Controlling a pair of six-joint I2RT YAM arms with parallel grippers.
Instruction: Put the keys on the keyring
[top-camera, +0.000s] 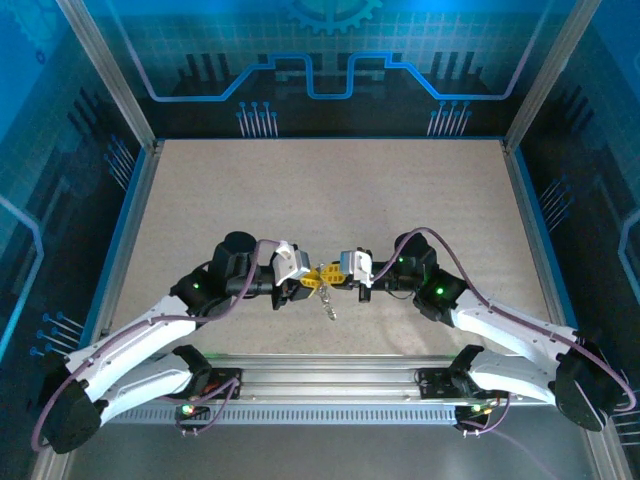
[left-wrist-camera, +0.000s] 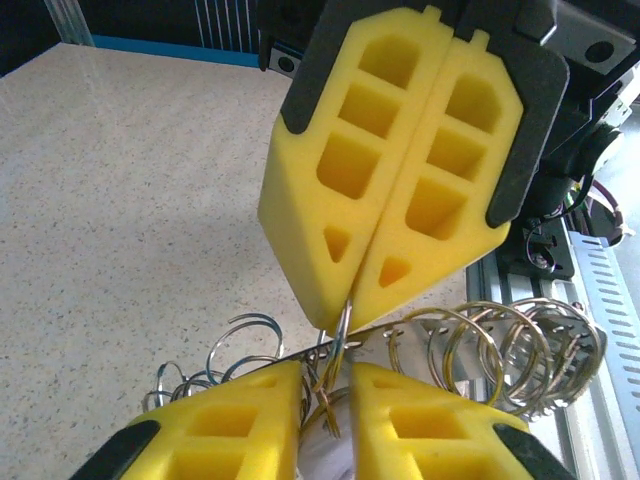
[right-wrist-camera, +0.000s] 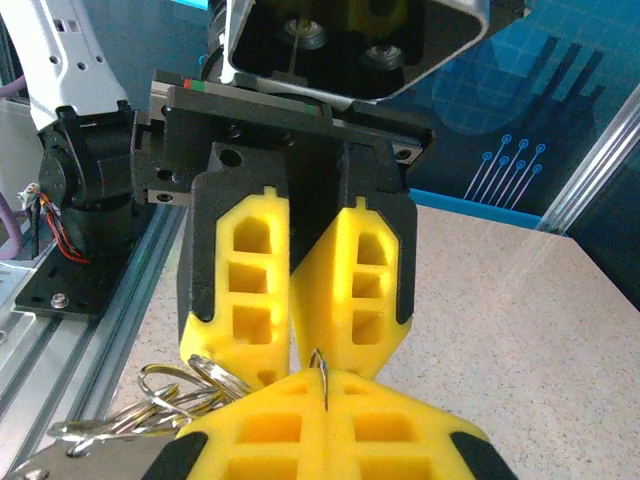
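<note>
My two grippers meet tip to tip above the middle of the table. The right gripper (right-wrist-camera: 322, 390) (top-camera: 337, 272) is shut on the keyring (right-wrist-camera: 320, 362), a thin grey wire loop standing edge-on between its yellow pads. From the left wrist, that loop (left-wrist-camera: 343, 325) runs down out of the right gripper's pads into the narrow gap of my left gripper (left-wrist-camera: 327, 385) (top-camera: 311, 278). The left jaws stand slightly apart around the wire. Small metal keys (top-camera: 328, 306) dangle below the two grippers. A pale rounded piece (left-wrist-camera: 328, 452) shows low in the left gap.
A bunch of linked metal rings (left-wrist-camera: 500, 345) (right-wrist-camera: 165, 392) hangs beside the held loop. The speckled beige table (top-camera: 320, 190) stretches away behind the arms, inside blue-lit walls. An aluminium rail (top-camera: 320, 375) with the arm bases runs along the near edge.
</note>
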